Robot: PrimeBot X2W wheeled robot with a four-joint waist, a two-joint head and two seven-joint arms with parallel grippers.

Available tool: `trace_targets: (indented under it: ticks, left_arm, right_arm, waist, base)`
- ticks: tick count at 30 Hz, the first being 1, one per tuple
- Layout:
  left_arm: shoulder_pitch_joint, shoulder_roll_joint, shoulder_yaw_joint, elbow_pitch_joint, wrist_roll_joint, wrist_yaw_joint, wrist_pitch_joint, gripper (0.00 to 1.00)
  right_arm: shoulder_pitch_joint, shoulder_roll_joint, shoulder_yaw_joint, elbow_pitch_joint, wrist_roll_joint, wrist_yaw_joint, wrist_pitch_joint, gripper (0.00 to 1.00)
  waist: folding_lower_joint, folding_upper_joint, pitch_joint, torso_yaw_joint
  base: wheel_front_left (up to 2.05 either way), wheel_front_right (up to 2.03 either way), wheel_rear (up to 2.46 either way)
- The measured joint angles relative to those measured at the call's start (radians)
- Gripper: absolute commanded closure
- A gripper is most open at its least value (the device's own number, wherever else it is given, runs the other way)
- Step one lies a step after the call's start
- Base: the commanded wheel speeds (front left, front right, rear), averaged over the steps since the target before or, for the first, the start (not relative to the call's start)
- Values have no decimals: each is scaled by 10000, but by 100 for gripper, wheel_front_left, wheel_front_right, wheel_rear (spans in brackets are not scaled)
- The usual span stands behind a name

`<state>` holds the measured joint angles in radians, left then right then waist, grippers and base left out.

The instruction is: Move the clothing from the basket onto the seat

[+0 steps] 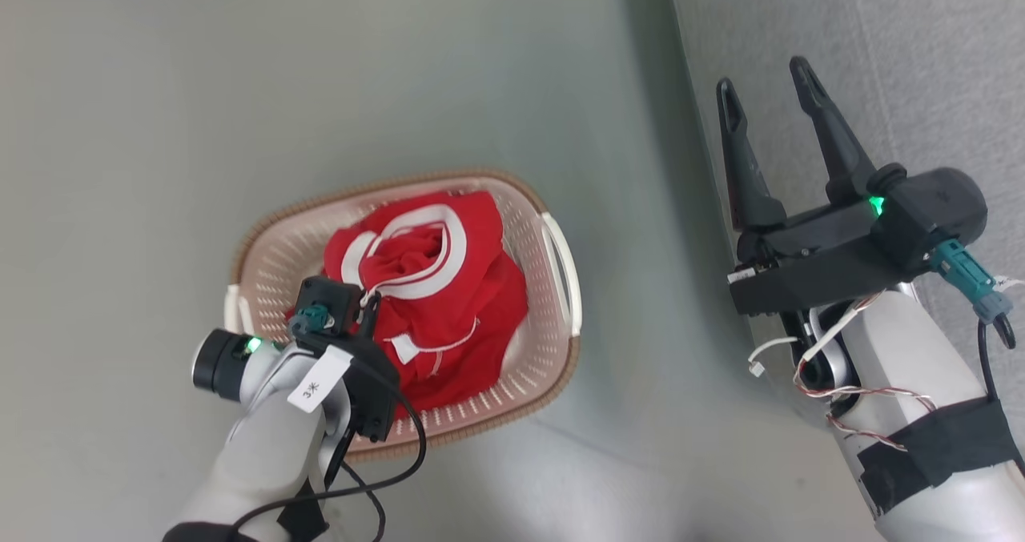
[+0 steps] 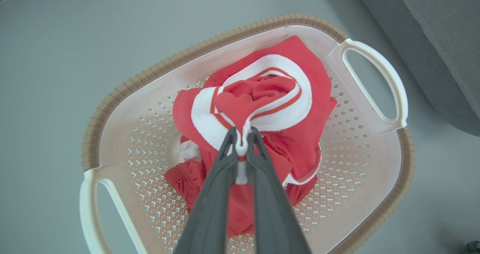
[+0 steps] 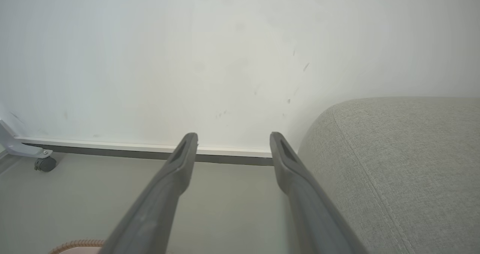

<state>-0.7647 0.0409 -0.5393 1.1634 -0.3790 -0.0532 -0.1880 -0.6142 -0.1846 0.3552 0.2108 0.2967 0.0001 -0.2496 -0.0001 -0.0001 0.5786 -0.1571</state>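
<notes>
Pinches a white-striped fold of the clothing [image 2: 262,96] in the left hand [image 2: 242,134], fingers nearly together on the fabric. Has the rest of the red heap lying in the basket [image 2: 127,104], on the grey floor [image 1: 160,86] near the seat [image 3: 412,152]. Faces the basket's brown rim and a white handle [image 2: 392,77] between heap and seat. Holds the right hand [image 3: 233,136] wide open and empty by the seat's corner, pointing at a white wall [image 3: 225,40], with a caster wheel [image 3: 45,164] at the baseboard

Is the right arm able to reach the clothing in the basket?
Probably yes: the clothing lies uncovered in the basket, though the left tool, shut on its trim, crowds one side.
</notes>
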Motion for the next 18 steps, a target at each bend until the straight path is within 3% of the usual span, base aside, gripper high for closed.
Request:
trace_targets:
  ticks: [18]
  left_arm:
    - [1179, -29, 88, -917, -1187, -176, -477, 100]
  right_arm:
    - [1158, -228, 4, 481, 19, 46, -69, 0]
  waist:
    - [-1, 0, -2338, 540]
  base:
    - [0, 0, 0]
